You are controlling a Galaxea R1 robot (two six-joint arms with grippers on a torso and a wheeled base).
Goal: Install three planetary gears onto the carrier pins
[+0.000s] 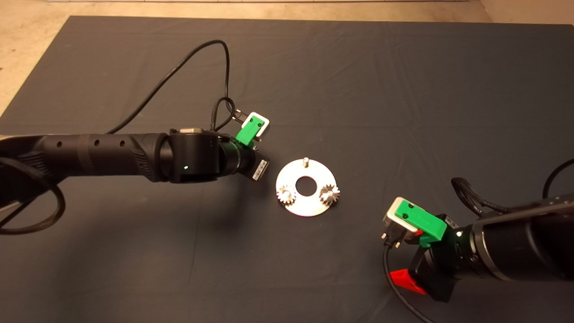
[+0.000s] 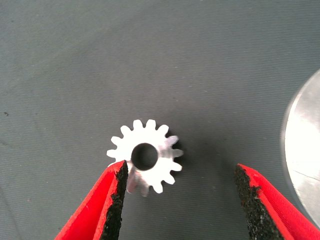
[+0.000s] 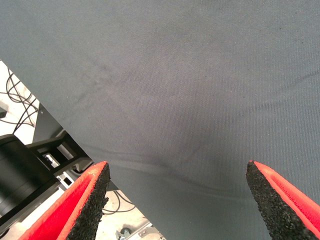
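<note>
A dark grey woven mat (image 1: pixel 403 89) covers the table, its cloth plain and unpatterned, against a pale beige floor (image 1: pixel 31 27). On it lies a flat round bright silver disc (image 1: pixel 309 204) bearing 2 shiny silver toothed gears (image 1: pixel 285 194) (image 1: pixel 329 194) and 1 bare silver pin (image 1: pixel 305 160). A 3rd silver-white gear (image 2: pixel 146 155) shows between the left gripper's (image 2: pixel 180 205) red fingers (image 2: pixel 95 210) with speckled black pads. Both black arms (image 1: pixel 112 154) carry bright green camera mounts; the right gripper (image 3: pixel 177 200) also shows red fingers, black pads.
</note>
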